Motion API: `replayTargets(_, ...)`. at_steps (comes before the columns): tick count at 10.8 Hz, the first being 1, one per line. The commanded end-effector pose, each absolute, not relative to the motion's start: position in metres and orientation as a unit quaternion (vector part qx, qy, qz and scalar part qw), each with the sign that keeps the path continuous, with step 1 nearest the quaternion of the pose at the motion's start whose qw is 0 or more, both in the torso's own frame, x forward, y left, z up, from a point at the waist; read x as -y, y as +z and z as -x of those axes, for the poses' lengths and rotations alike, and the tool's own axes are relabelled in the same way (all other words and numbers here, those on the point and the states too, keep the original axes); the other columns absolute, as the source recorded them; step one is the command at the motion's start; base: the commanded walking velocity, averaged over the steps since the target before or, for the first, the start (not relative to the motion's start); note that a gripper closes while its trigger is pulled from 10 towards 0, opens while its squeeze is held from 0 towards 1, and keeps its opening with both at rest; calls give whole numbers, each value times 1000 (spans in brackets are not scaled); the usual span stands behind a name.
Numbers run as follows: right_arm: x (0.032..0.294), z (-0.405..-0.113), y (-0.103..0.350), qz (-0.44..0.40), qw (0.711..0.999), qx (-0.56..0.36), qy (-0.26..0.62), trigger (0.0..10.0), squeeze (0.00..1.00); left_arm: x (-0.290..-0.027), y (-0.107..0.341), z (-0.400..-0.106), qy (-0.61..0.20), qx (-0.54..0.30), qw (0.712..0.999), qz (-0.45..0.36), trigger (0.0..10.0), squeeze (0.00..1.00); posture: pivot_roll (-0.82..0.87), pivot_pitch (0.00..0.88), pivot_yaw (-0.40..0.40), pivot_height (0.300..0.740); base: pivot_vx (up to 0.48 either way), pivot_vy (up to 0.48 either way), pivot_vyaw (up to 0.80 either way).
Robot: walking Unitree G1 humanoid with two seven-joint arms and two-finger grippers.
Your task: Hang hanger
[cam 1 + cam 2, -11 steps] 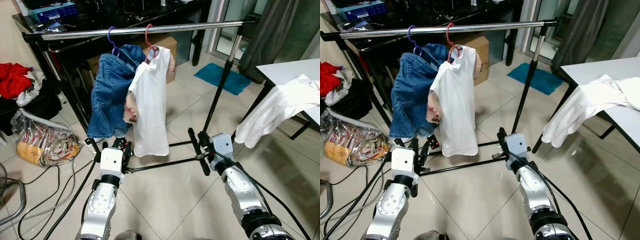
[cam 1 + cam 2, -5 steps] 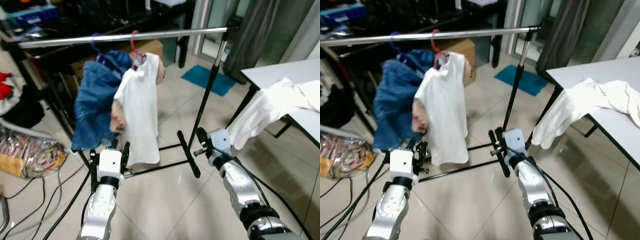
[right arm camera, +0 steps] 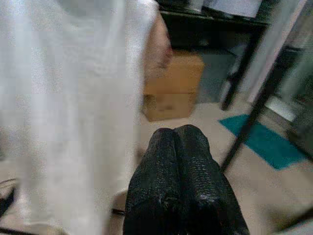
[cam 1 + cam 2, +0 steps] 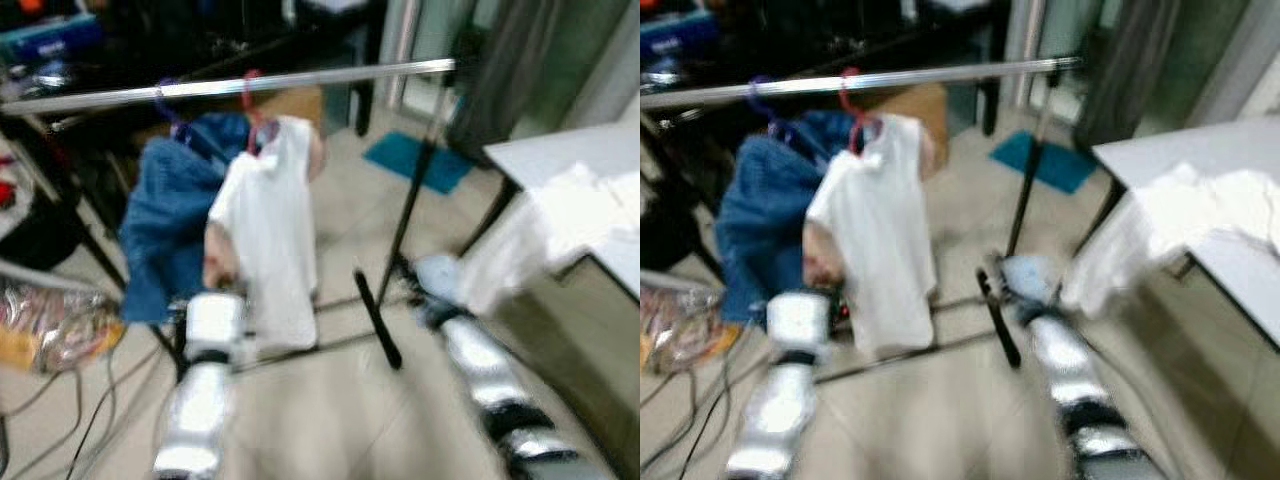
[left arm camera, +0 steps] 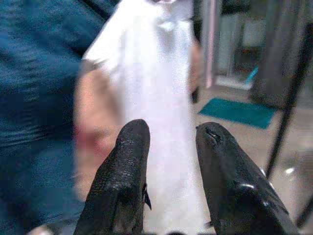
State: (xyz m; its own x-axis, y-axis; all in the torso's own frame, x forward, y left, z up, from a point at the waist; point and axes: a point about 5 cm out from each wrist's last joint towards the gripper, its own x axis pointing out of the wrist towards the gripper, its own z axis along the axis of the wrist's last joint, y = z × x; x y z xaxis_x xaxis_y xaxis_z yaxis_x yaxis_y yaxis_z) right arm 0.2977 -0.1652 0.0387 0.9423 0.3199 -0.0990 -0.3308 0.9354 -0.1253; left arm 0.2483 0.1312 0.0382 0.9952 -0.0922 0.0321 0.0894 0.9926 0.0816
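No brand, label or writing can be read anywhere; both head views are blurred. A silver clothes rail [image 4: 300,79] runs across the scene on black uprights, and two hangers hook over it side by side: a red hanger [image 4: 252,90] carrying a white shirt [image 4: 268,235], and to its left a purple hanger [image 4: 758,98] carrying a blue denim garment [image 4: 165,220]. The two garments touch where they overlap. Both silver arms reach forward and low, with forearms roughly level and pointed toward the rack. The left gripper [image 5: 168,139] sits just in front of the lower part of the white shirt; in its wrist view the two black fingers [image 5: 127,161] stand a little apart with nothing between them, and the white cloth and the denim hang beyond. The right gripper [image 3: 176,142] is near the rack's black floor bar [image 4: 376,320], to the right of the shirt; in its wrist view the fingers [image 3: 161,166] are pressed together and hold nothing, with the white shirt to one side and a brown cardboard box [image 3: 173,83] on the floor behind. A teal mat [image 4: 415,160] lies on the tiled floor [image 4: 340,420] past the rack. At the right a white tabletop [image 4: 1240,250] carries a loose white cloth [image 4: 1160,225] that drapes over its edge.
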Motion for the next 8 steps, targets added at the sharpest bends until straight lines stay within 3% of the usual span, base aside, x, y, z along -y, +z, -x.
replayTargets(1, 150, -304, 46, 62, 981, -18, 183, 10000, 0, -145, 36, -248, -29, 13, 998, -54, 10000, 0, 22, 0, -4, 740, 420, 0, 0)
replayTargets(4, 152, -304, 46, 62, 982, -18, 179, 10000, 0, -144, 38, -252, -33, 17, 998, -57, 10000, 0, 7, 0, 0, 740, 441, 0, 0)
replayTargets(8, 150, -303, 46, 60, 982, -19, 180, 10000, 0, -135, 64, -258, -63, 89, 988, -107, 10000, 0, 12, 0, 0, 740, 397, 0, 0)
